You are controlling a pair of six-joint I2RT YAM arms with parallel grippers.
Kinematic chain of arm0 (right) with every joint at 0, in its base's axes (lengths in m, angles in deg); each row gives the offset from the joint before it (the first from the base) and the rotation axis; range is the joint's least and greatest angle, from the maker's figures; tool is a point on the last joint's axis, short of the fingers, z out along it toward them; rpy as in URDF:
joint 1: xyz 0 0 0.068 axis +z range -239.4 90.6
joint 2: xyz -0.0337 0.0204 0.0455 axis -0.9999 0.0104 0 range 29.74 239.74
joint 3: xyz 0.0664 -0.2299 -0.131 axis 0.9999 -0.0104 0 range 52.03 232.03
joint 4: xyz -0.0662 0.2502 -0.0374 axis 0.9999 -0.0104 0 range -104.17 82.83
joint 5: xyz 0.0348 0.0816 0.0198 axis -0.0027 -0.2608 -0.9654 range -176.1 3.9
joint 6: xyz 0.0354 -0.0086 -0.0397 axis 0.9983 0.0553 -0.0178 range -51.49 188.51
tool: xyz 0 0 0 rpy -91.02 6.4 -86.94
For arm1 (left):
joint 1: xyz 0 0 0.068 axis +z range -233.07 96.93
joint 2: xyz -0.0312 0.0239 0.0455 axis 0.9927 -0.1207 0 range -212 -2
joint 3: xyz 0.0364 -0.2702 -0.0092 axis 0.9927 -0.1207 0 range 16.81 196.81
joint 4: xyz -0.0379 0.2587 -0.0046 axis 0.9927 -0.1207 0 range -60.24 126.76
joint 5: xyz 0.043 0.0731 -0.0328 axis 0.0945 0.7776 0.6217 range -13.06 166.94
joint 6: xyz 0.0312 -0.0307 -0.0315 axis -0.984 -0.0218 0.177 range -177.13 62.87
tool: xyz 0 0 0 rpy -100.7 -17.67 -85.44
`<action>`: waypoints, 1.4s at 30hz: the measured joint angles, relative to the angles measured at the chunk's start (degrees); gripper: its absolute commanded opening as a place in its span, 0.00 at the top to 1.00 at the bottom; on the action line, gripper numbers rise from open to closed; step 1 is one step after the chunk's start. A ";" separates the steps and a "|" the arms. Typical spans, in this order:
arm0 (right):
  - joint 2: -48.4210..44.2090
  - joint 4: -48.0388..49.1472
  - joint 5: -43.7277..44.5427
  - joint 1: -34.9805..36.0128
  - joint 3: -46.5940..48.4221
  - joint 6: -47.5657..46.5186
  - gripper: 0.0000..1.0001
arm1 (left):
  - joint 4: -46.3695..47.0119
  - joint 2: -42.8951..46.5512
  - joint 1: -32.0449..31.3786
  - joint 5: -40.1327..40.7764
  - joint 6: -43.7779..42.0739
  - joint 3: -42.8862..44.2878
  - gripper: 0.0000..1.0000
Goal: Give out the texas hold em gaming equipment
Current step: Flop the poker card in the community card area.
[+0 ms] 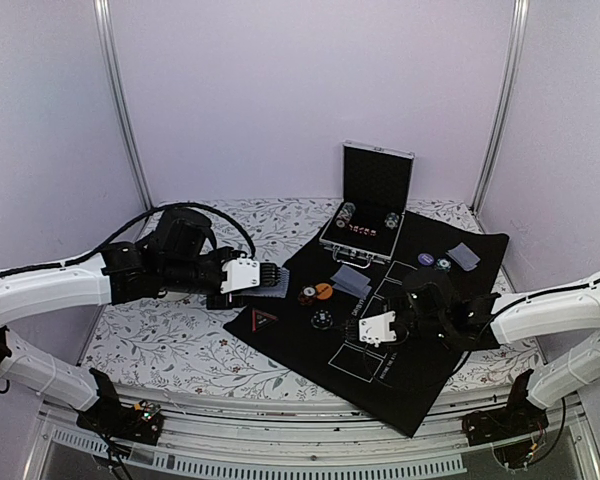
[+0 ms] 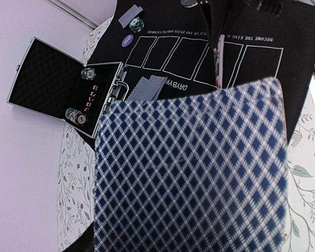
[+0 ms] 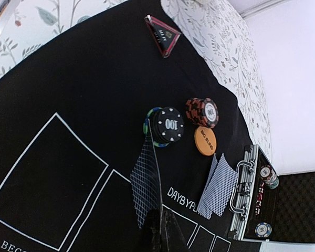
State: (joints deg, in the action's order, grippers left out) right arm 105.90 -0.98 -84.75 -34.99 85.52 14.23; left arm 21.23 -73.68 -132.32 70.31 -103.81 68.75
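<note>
Card backs fill the left wrist view: the left gripper [image 1: 264,281] is clamped on a thick deck of playing cards with blue-and-white diamond backs [image 2: 189,173], held at the left edge of the black felt mat with white printed boxes [image 1: 410,380], by the floral tablecloth [image 1: 170,340]. The right gripper [image 3: 160,228] is closed on a single diamond-backed card [image 3: 143,184], standing on edge over the mat beside a black striped chip stack [image 3: 167,126]. A red-and-black chip stack [image 3: 203,112] and a flat orange disc [image 3: 205,140] sit just beside that stack. Two face-down cards [image 3: 218,186] lie near the open aluminium case [image 1: 372,180], which holds more chips [image 1: 348,212]. A flat purple disc [image 2: 127,40] lies farther across the mat, well apart from both grippers.
</note>
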 measured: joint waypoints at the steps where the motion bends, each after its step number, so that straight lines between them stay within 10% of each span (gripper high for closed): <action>1: 0.70 0.87 0.04 0.31 -0.35 -1.14 0.98 | 0.00 0.00 0.00 0.00 0.00 0.00 0.51; 42: 8.02 -3.17 -6.21 3.72 -3.91 -25.03 0.98 | 0.00 0.00 -0.09 0.00 0.00 0.00 0.51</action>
State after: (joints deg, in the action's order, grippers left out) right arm 113.92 -4.15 -90.96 -31.28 81.61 -10.80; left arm 21.23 -73.68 -132.41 70.31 -103.81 68.75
